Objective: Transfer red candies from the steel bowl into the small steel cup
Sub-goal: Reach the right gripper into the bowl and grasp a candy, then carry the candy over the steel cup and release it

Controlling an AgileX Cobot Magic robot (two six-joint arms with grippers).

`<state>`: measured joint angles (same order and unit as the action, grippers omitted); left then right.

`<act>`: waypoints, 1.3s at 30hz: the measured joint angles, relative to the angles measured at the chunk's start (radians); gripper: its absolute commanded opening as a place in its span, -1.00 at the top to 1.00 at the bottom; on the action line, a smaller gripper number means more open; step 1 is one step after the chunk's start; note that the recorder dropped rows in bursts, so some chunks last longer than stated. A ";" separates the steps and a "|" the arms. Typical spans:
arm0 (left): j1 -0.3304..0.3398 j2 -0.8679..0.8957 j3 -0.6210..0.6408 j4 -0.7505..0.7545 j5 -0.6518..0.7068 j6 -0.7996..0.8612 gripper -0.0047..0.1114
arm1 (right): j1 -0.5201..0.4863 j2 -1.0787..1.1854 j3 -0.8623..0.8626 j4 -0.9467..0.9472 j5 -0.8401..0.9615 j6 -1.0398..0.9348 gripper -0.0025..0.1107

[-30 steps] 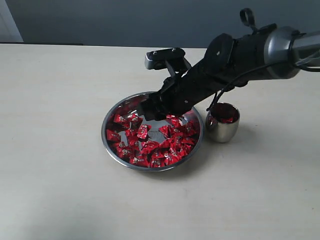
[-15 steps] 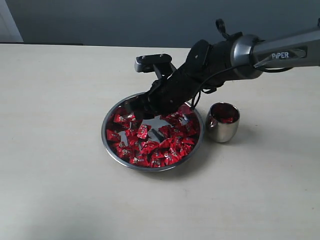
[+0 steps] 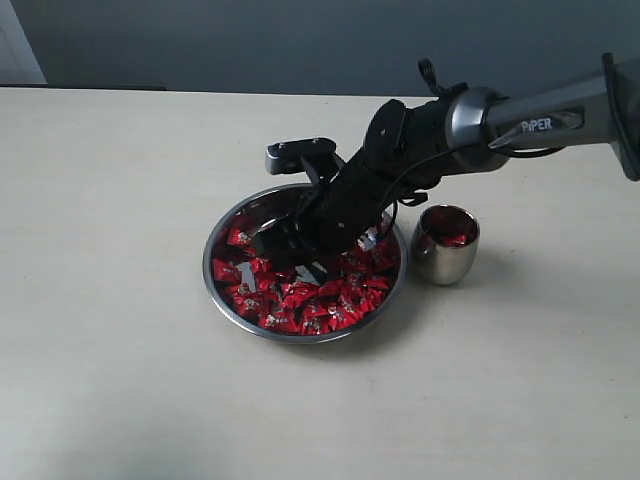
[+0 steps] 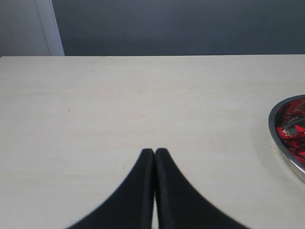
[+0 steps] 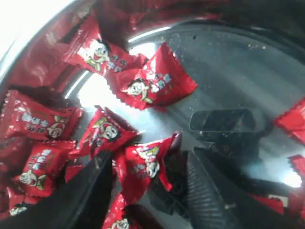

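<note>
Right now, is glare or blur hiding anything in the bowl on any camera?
Right wrist view: glare whites out one corner of the frame and a patch of the bowl floor; the candies read clearly. Exterior view: even light, the arm covers the bowl's middle. Left wrist view: sharp, no glare, only the bowl's edge in frame.

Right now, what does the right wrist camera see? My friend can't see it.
The right gripper hangs open inside the steel bowl, with one red candy between its black fingers. More red candies lie around it.
</note>
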<state>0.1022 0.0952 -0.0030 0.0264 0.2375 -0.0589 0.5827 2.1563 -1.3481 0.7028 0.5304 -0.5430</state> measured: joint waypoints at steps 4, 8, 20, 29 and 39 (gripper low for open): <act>0.000 0.000 0.000 0.000 0.000 0.000 0.91 | 0.000 -0.007 0.000 -0.003 -0.014 0.000 0.97; 0.000 0.000 0.000 0.000 0.000 0.000 0.91 | 0.000 -0.056 0.000 -0.010 -0.019 0.000 0.96; 0.000 0.000 0.000 0.000 0.000 0.000 0.91 | -0.046 -0.330 0.000 -0.483 0.076 0.311 0.96; 0.000 0.000 0.000 0.000 0.000 0.000 0.91 | -0.194 -0.456 0.049 -0.621 0.281 0.438 0.97; 0.000 0.000 0.000 0.000 0.000 0.000 0.91 | -0.217 -0.461 0.122 -0.644 0.281 0.412 0.39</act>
<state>0.1022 0.0952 -0.0030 0.0264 0.2375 -0.0589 0.3655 1.6949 -1.2264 0.0587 0.8113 -0.1308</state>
